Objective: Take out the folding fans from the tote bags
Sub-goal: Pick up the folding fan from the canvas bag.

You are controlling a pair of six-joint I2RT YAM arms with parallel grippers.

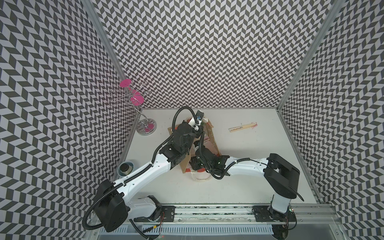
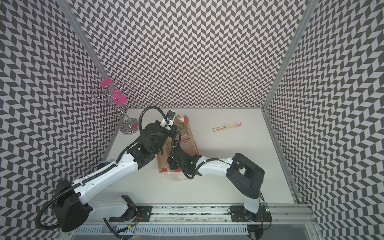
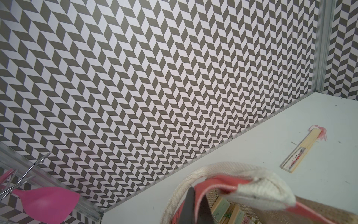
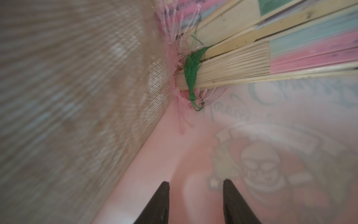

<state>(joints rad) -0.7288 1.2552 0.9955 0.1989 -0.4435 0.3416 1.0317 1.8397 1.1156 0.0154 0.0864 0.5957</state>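
Note:
The tan jute tote bag lies on the white table between my two arms. My left gripper is shut on its red-orange rim, beside the white rope handle. Several folding fans lie packed inside. My right gripper is inside the bag, open, with nothing between its fingers, short of the fans and a green tassel. One folding fan with a pink tassel lies on the table right of the bag.
A chrome wire stand with pink discs stands at the back left corner. A pale bowl holding a jar sits by the left wall. Patterned walls close three sides, and the arm rail runs along the front.

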